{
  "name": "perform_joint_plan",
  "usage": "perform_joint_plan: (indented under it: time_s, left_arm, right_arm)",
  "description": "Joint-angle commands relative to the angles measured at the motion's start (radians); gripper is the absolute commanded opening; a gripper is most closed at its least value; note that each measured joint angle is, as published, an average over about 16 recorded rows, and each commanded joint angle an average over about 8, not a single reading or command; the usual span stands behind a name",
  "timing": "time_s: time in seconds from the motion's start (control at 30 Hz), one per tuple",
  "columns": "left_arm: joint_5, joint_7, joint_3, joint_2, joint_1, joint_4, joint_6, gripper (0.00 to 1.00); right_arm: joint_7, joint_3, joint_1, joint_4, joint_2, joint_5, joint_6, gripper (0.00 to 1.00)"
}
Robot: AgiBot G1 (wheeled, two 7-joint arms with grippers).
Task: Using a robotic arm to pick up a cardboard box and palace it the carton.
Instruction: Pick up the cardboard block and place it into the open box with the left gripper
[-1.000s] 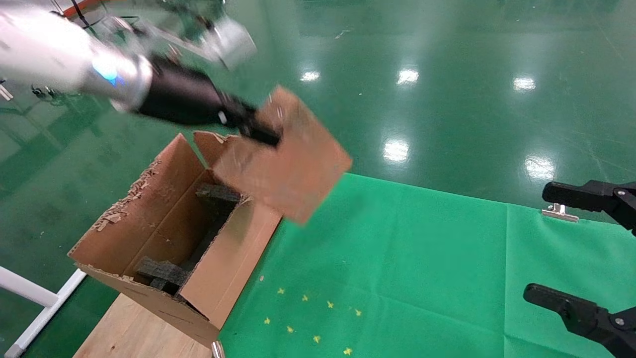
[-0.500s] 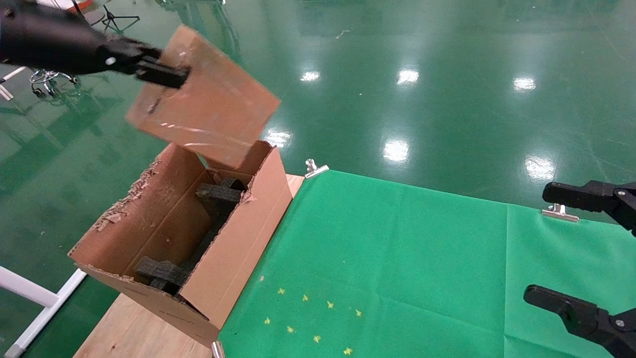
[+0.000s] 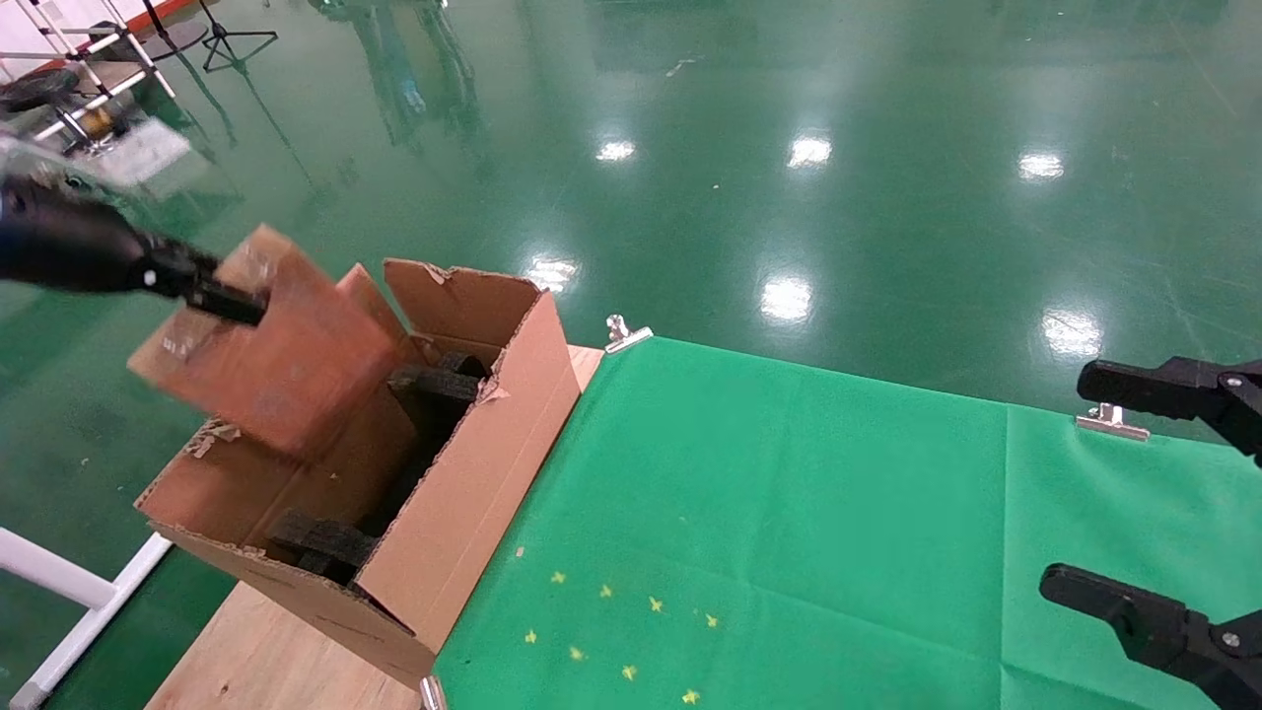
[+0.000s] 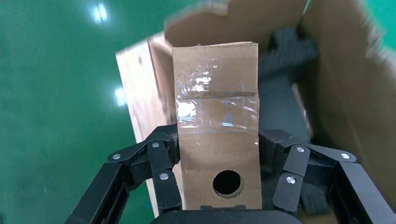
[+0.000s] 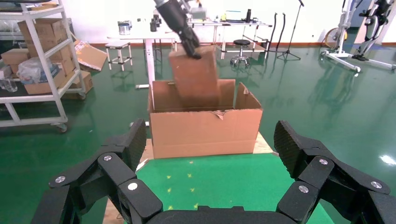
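From the head we look down on the carton [image 3: 394,473]; the left wrist camera sits close above it, the right wrist camera faces it across the surface [image 5: 224,182].

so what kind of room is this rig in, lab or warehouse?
Probably a robot lab or test hall. The right wrist view shows a glossy green floor, a wheeled rack of cardboard boxes and a bench with gear and stools. The left gripper holds the cardboard box over the carton.
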Motion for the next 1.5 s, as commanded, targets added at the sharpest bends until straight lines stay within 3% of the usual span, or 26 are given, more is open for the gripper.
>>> perform_joint_plan:
  time_s: [0.03,0.63,0.9,1.5]
  left_arm:
    - [0.019,0.016,0.014,0.015,0.010,0.049,-0.001,0.00]
    - [0.043,0.009,0.029,0.173,0.120,0.266,-0.174,0.00]
    - [0.042,0.022,0.029,0.209,0.181,0.305,-0.241,0.00]
    - [0.069,-0.077,0.048,0.251,0.313,0.355,-0.514,0.00]
  right_arm:
    - [0.000,0.000,0.000,0.000,0.000,0.000,0.000,1.00]
    - [0.000,0.000,0.000,0.000,0.000,0.000,0.000,1.00]
    - [0.000,0.000,0.000,0.000,0.000,0.000,0.000,1.00]
    - [0.000,0.000,0.000,0.000,0.000,0.000,0.000,1.00]
